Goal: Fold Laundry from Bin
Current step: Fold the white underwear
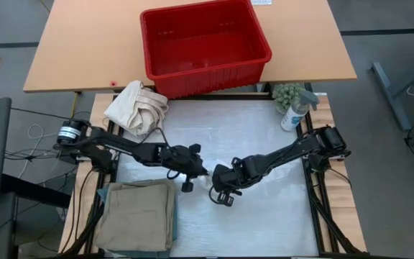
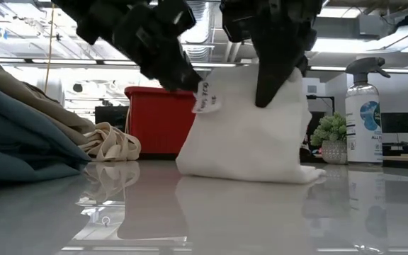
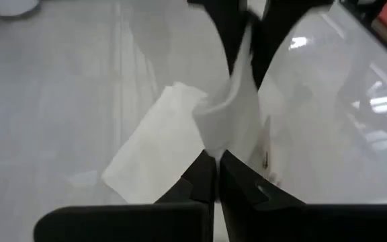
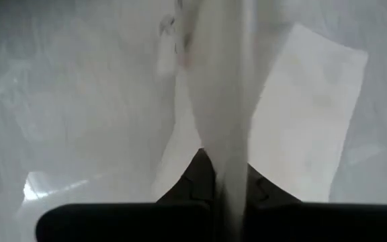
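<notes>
Here, I take the small white cloth (image 2: 250,134) as my landmark; it hangs at the middle of the white table surface (image 1: 264,144), its lower edge resting on that surface, a label tag at its upper corner.

Nearest the table's front edge, left of the cloth, I see a folded stack: tan khaki trousers (image 1: 136,212) lying on a teal-green garment (image 2: 13,152).

At the cloth itself, both claws meet. The left gripper (image 3: 215,176) has its two fingers pressed together on the cloth's upper edge, at the corner beside the tag. The right gripper (image 4: 224,176) is likewise clamped, with a fold of the same cloth passing between its fingers. The cloth is pinched at two upper points and drapes down between them.

Beyond the cloth, to its left, a cream bundled canvas cloth with loop handles (image 1: 136,108) lies at the table's far left corner. To its right, a clear spray bottle (image 1: 295,109) stands just beside a small green potted plant (image 1: 287,93).

Farthest back, the rectangular red plastic basket (image 1: 205,44) sits on a tan wooden table (image 1: 85,50); I see no laundry in it.
</notes>
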